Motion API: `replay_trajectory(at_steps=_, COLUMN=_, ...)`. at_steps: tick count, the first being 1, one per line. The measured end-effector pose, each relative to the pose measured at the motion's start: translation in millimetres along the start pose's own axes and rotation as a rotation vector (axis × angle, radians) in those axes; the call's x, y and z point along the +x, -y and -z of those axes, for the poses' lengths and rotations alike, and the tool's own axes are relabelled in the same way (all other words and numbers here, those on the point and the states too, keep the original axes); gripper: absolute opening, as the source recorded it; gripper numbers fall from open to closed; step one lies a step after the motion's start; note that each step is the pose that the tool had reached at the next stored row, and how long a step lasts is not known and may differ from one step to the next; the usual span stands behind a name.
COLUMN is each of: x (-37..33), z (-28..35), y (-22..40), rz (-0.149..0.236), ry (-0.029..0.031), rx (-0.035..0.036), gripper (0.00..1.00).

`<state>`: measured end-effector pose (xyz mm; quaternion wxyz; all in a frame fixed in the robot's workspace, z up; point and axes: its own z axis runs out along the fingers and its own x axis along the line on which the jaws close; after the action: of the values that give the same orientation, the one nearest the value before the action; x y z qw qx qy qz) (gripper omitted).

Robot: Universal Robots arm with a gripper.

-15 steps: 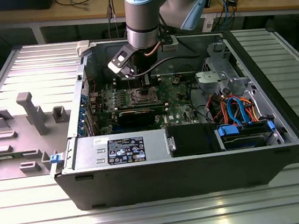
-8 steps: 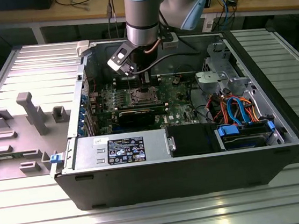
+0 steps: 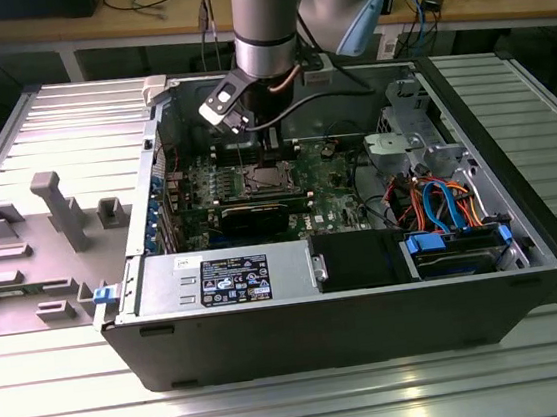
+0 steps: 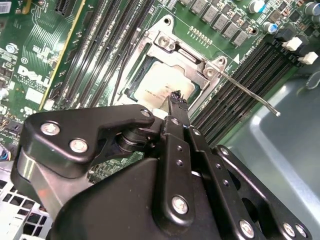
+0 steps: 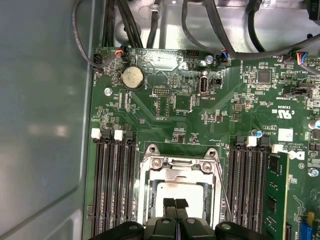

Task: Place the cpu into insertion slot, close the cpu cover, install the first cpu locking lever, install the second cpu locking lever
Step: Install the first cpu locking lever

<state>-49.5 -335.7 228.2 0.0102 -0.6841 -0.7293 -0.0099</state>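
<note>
Item, as I see it: black end effector (image 5: 175, 204), clenched, empty, tips over silvery-grey square cpu (image 5: 179, 189) seated in dark insertion slot (image 5: 154, 200) of green motherboard (image 5: 165, 115); dull-metal cpu cover (image 5: 148, 175) flat around it; thin wire lever (image 4: 250, 94) unlatched

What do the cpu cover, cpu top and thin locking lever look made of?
The cpu cover: stamped metal, dull silver sheen, probably steel. The cpu top: pale matte metal, alloy unclear. The locking lever: thin bent wire rod, bright glint, likely steel.
</note>
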Motion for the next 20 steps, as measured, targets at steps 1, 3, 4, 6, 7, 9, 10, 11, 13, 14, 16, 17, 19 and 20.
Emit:
replay_trajectory(at_steps=1, x=0.0, z=1.3, y=0.0, rz=0.000, ry=0.0000, rx=0.0000, gripper=0.11)
replay_trajectory(at_steps=3, x=0.1, z=3.6, y=0.0, rz=0.000, ry=0.0000, rx=0.0000, gripper=0.11)
replay_trajectory(at_steps=4, x=0.1, z=4.6, y=0.0, rz=0.000, ry=0.0000, rx=0.0000, gripper=0.11)
replay_trajectory(at_steps=6, x=0.2, z=7.9, y=0.0, rz=0.000, ry=0.0000, rx=0.0000, gripper=0.11)
replay_trajectory(at_steps=7, x=0.3, z=9.1, y=0.0, rz=0.000, ry=0.0000, rx=0.0000, gripper=0.11)
replay_trajectory(at_steps=9, x=0.3, z=11.9, y=0.0, rz=0.000, ry=0.0001, rx=0.0001, gripper=0.11)
replay_trajectory(at_steps=10, x=0.4, z=13.1, y=0.0, rz=0.000, ry=0.0000, rx=0.0000, gripper=0.11)
replay_trajectory(at_steps=11, x=0.4, z=15.2, y=0.0, rz=0.000, ry=0.0000, rx=0.0000, gripper=0.11)
replay_trajectory(at_steps=13, x=0.6, z=19.1, y=0.0, rz=0.000, ry=-0.0001, rx=0.0000, gripper=0.11)
replay_trajectory(at_steps=14, x=0.6, z=20.3, y=0.0, rz=0.000, ry=0.0000, rx=0.0000, gripper=0.11)
replay_trajectory(at_steps=16, x=0.7, z=22.8, y=0.0, rz=0.000, ry=-0.0001, rx=0.0000, gripper=0.11)
replay_trajectory(at_steps=17, x=0.7, z=24.2, y=0.0, rz=0.000, ry=0.0001, rx=0.0000, gripper=0.11)
replay_trajectory(at_steps=19, x=0.7, z=26.5, y=0.0, rz=0.000, ry=0.0000, rx=0.0000, gripper=0.11)
replay_trajectory(at_steps=20, x=0.8, z=26.8, y=0.0, rz=0.000, ry=0.0000, rx=-0.0001, gripper=0.11)
